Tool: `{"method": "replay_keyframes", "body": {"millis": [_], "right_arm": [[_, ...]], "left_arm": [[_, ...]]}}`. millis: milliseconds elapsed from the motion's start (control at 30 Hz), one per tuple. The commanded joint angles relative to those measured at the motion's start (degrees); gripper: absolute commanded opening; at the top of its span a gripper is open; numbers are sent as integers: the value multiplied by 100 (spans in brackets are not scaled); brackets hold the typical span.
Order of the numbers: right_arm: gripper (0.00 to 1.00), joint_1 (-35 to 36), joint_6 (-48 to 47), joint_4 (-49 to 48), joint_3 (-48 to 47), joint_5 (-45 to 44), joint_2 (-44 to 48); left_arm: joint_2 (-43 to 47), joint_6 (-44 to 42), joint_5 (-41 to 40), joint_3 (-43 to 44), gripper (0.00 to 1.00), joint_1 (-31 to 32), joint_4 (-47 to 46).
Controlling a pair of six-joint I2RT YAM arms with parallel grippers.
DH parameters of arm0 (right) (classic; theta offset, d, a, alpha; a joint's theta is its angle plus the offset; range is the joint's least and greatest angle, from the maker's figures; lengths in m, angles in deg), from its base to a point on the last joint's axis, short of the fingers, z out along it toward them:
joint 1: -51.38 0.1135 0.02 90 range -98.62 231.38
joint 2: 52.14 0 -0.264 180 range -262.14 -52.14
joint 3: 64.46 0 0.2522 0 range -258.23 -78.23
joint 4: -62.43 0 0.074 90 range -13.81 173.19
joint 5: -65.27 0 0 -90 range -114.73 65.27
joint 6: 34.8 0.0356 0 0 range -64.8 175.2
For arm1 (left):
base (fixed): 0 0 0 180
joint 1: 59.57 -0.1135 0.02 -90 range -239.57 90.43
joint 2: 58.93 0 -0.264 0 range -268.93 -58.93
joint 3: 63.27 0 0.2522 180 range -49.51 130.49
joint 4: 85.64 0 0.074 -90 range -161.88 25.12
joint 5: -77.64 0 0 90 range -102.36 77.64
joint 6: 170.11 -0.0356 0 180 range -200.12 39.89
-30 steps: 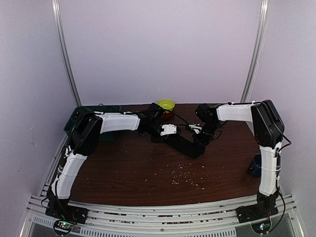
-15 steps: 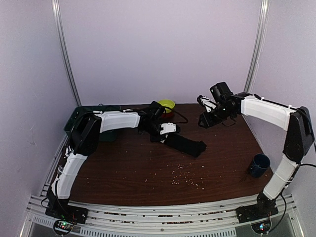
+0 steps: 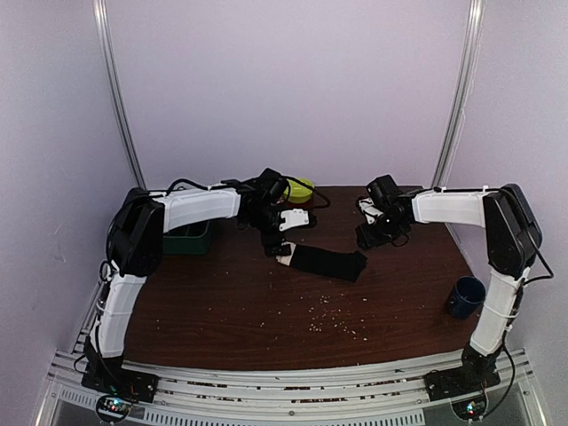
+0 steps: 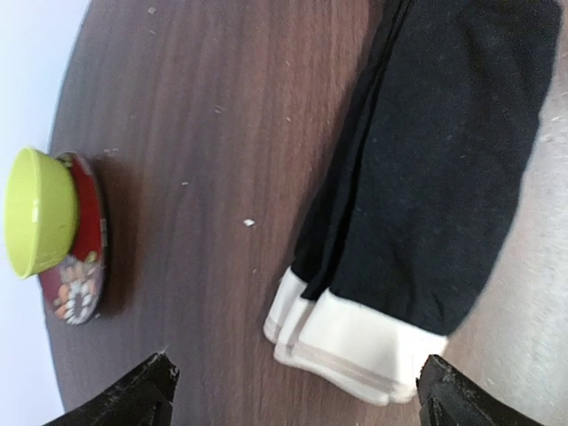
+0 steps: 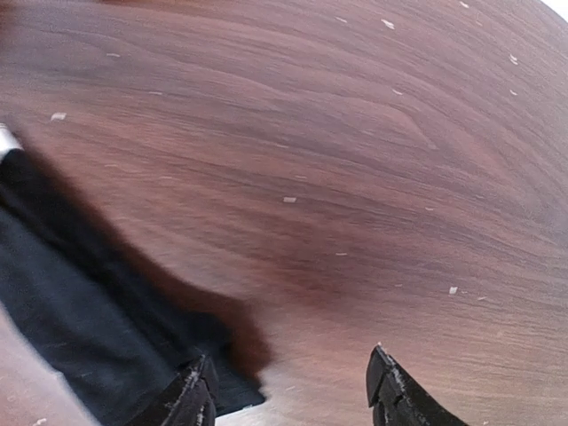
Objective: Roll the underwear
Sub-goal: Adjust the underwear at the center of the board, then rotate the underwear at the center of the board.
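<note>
The underwear point(image 3: 325, 261) lies on the brown table as a long folded black strip, its white band point(image 3: 286, 253) at the left end. In the left wrist view the black fabric point(image 4: 444, 160) runs away from me and the white band point(image 4: 355, 346) lies below my left gripper point(image 4: 297, 399), whose jaws stand wide open and hold nothing. My left gripper point(image 3: 273, 240) hovers over the band end. My right gripper point(image 3: 373, 232) is just beyond the strip's right end, open. In its wrist view the right gripper point(image 5: 288, 399) has bare wood between its fingers and black fabric point(image 5: 80, 311) by the left finger.
A yellow-green bowl point(image 3: 300, 188) sits on a red disc point(image 4: 80, 266) at the table's back. A dark green bin point(image 3: 188, 238) stands at the left edge and a blue mug point(image 3: 465, 296) at the right. Crumbs point(image 3: 333, 318) are scattered in the middle.
Both grippers have opened and let go of the underwear, which now lies flat. The left gripper rose off it. The right arm swung up to the right, then came back down near the strip's right end.
</note>
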Motion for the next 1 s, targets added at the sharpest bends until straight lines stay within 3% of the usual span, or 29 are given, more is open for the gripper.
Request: {"method": "replay_keyframes", "body": {"millis": [0,167,400,733,967], "right_arm": [[63,-112,3,-171,-90,-773,-233],[65,-170,-80,-12,-134,-1146,-481],[63,86,-168,210,334,-892,-362],[62,1249,-339,249,628,-61,-139],[61,2452,-439,193,594,529,-223]], "left_arm": [[1036,233,10,-439,98,-79,-25],[1797,510,-44,-1593,98,-116,-510],[2541,740,143,-3021,98,-184,-1233],[2936,621,590,-3567,98,-185,-1428],[3334,-208,1122,-4361,98,-184,-1697]]}}
